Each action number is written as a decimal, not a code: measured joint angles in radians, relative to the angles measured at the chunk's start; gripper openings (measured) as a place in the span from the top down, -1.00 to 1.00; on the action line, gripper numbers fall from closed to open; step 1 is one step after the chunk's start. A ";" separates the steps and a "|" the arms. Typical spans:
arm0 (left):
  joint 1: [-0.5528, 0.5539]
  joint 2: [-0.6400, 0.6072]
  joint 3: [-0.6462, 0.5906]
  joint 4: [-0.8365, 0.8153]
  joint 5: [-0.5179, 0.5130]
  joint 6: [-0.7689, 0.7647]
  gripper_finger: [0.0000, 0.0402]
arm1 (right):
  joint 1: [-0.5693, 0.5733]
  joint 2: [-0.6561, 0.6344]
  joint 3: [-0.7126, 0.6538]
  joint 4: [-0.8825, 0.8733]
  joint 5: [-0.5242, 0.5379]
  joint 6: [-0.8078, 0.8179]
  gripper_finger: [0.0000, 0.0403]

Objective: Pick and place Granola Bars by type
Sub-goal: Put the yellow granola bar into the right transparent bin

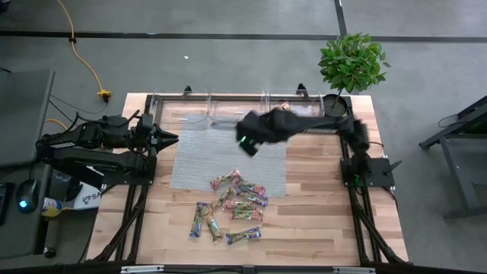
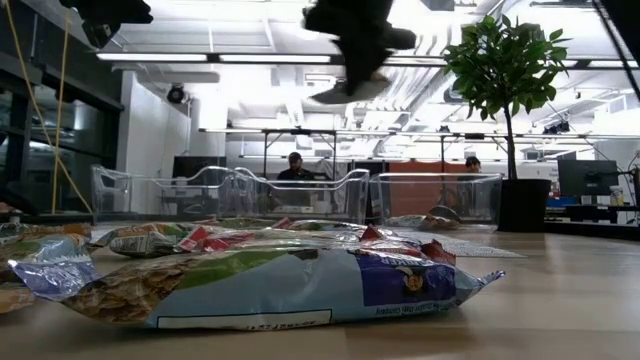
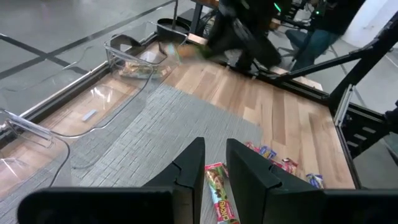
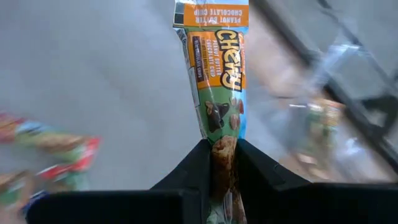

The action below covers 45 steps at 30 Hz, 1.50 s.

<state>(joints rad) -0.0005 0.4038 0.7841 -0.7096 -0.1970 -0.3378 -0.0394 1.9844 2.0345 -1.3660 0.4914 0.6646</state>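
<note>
Wooden bench [image 1: 319, 213] under me carries a grey mat [image 1: 194, 156], with clear bins [image 1: 228, 106] along its far edge. My right tool [image 4: 222, 149] is clenched on one granola bar [image 4: 217, 74], gripping only its tail end, so most of it sticks out ahead, high above the mat. It could swing or slip free there (thin, shiny wrapper). Other bars [image 1: 232, 209] lie heaped near the front. My left tool [image 3: 216, 165] waits, released, by the bench's left side.
</note>
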 joint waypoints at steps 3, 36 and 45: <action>0.000 0.000 0.000 0.000 0.000 0.000 0.67 | -0.087 -0.103 -0.111 0.001 0.015 0.009 0.75; 0.000 0.000 0.000 -0.004 0.000 -0.007 0.67 | -0.675 -0.391 -0.824 0.682 -0.319 -0.178 0.50; 0.000 0.000 0.000 -0.004 0.000 -0.008 0.67 | -0.640 -0.404 -0.825 0.806 -0.497 -0.227 0.36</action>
<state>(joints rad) -0.0005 0.4038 0.7841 -0.7136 -0.1967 -0.3453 -0.6792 1.5806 1.2098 -0.5603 -0.0054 0.4375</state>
